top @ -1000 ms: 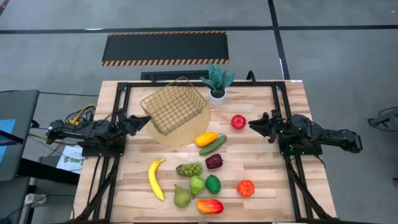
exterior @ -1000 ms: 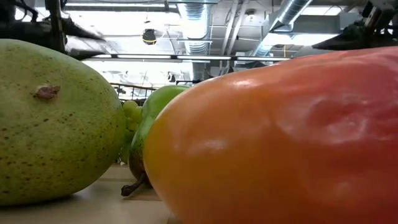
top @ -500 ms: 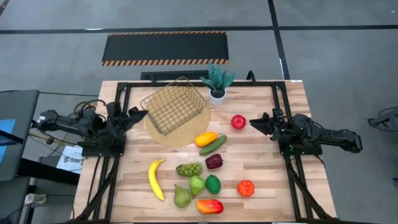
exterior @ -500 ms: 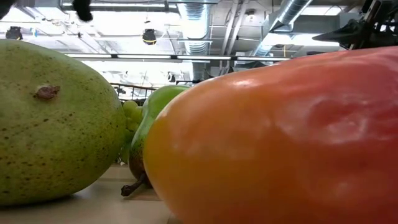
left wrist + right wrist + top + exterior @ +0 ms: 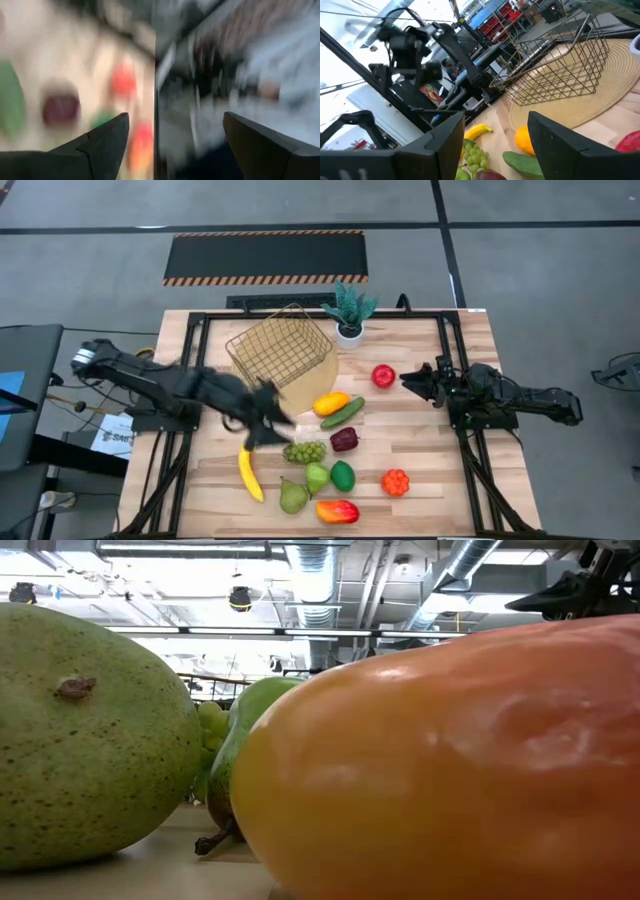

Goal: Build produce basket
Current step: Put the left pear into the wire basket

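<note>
Wooden plank tabletop (image 5: 430, 470) on a black frame, grey floor all round and a hazard-striped mat on the far side. The gold wire basket (image 5: 279, 350) sits tilted on a round tan mat (image 5: 300, 392) at the far left-centre, empty so far, with a little potted plant (image 5: 349, 312) just to its right.

All the produce is still out on the wood: red apple (image 5: 383, 375) off by itself toward the right, yellow mango (image 5: 331, 402) and cucumber (image 5: 343, 413) near the mat's edge, then a purple piece (image 5: 344, 440), green grapes (image 5: 305, 451), banana (image 5: 250, 468), two pears (image 5: 305, 488), a lime-green fruit (image 5: 343, 475), an orange piece (image 5: 396, 482) and a red-yellow mango (image 5: 337, 511) nearer the front.

The left gripper (image 5: 268, 418) is stretched out over the tabletop between the mat and the banana, jaws spread apart, nothing in them. My guess is it's on its way to the green pear at the front. The right gripper (image 5: 412, 381) waits just right of the apple, jaws apart and empty, probably because the apple's its easiest pick.
</note>
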You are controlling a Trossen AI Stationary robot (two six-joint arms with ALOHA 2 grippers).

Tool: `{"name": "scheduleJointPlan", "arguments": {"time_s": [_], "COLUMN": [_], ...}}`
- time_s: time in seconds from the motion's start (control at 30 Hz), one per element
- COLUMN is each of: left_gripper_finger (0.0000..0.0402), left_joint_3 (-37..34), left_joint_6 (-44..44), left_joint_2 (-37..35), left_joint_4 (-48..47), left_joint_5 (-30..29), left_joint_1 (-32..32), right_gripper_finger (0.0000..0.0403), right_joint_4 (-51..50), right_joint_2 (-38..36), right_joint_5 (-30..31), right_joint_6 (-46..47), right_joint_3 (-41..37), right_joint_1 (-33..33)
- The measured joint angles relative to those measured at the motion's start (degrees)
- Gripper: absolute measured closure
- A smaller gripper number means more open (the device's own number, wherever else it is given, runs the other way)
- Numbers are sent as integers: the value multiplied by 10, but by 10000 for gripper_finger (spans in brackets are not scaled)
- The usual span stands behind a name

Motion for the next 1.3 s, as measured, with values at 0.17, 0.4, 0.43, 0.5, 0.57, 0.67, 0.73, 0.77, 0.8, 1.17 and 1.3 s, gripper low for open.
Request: {"name": "scheduleJointPlan", "arguments": {"time_s": [0.17, 0.4, 0.43, 0.5, 0.57, 0.67, 0.73, 0.77, 0.8, 1.17, 1.3], "left_gripper_finger": [93, 93, 93, 93, 93, 93, 93, 93, 93, 93, 93], "left_joint_3": [63, 75, 75, 75, 75, 75, 76, 75, 75, 75, 82], "left_joint_6": [-68, -157, -158, -159, -160, -162, -190, -206, -216, -300, -311], "left_joint_2": [100, 198, 210, 230, 249, 272, 286, 293, 301, 343, 330], "left_joint_4": [-123, -135, -127, -112, -84, -42, -23, -26, -27, 28, 15], "left_joint_5": [86, 134, 134, 132, 129, 129, 118, 112, 106, 172, 191], "left_joint_1": [-61, -141, -149, -163, -173, -179, -179, -179, -179, -169, -180], "right_gripper_finger": [162, 162, 162, 162, 162, 162, 162, 162, 162, 162, 162], "right_joint_4": [-33, -49, -49, -50, -52, -52, -53, -53, -53, -54, -54], "right_joint_2": [0, 0, 0, 0, 0, 1, 1, 1, 1, 1, 1], "right_joint_5": [-1, -1, -1, -1, -1, -1, -1, -1, -1, 0, 0], "right_joint_6": [0, -20, -30, -48, -59, -60, -62, -63, -67, -76, -76], "right_joint_3": [1, 2, 2, 2, 2, 2, 2, 2, 2, 2, 1], "right_joint_1": [0, 0, 0, 0, 0, -1, -1, -1, -1, -1, -1]}}
